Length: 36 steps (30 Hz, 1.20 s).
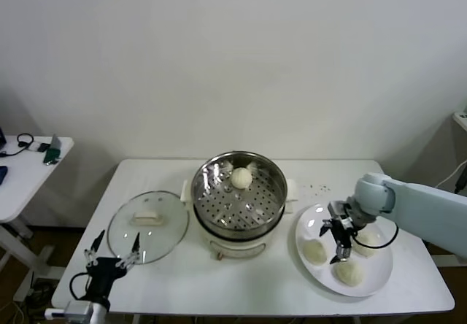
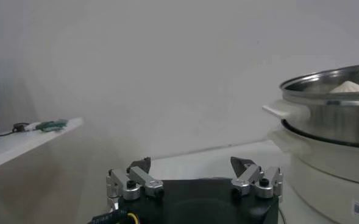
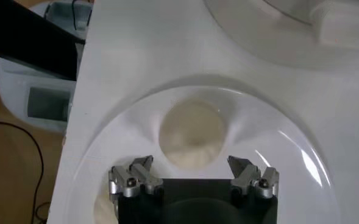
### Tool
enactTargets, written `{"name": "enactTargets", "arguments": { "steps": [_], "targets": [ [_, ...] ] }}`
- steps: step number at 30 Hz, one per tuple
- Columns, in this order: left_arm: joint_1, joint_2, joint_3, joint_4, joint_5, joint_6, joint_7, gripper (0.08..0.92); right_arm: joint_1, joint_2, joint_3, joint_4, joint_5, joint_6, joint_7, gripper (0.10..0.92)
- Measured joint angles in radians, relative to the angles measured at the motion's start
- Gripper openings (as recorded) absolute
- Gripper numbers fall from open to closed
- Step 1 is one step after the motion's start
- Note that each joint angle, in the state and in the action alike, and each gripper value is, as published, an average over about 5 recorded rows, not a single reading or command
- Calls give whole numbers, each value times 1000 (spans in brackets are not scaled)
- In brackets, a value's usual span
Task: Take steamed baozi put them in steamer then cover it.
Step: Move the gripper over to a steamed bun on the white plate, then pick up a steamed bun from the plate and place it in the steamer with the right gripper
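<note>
step: pick next baozi (image 3: 191,133) off plate (image 1: 379,276) | right gripper (image 1: 343,249) wide, empty, above it | tip: drop straight, squeeze softly | left gripper (image 1: 113,255) wide, waiting

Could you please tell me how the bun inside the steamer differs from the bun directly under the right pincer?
The bun in the steamer sits alone on the perforated tray; the bun under the right pincer lies on the white plate with two other buns. The steamer bun has no pincer near it; the plate bun has the open right pincer just above it, not touching it. Both are round, smooth and cream-white.
</note>
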Motion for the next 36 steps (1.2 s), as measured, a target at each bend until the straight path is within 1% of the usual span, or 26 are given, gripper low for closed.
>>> {"name": "enactTargets", "arguments": {
  "steps": [13, 22, 30, 36],
  "targets": [
    [-5, -1, 0, 8, 1, 2, 0, 823, -46, 36, 36, -18, -11, -1, 6, 817],
    [-3, -1, 0, 6, 1, 2, -1, 823, -45, 32, 40, -21, -13, 1, -5, 734],
    [4, -1, -1, 4, 0, 2, -3, 823, -25, 17, 36, -11, 3, 1, -7, 714],
    [3, -1, 3, -1, 0, 1, -3, 823, 60, -7, -11, 11, 57, 1, -13, 715]
  ]
}}
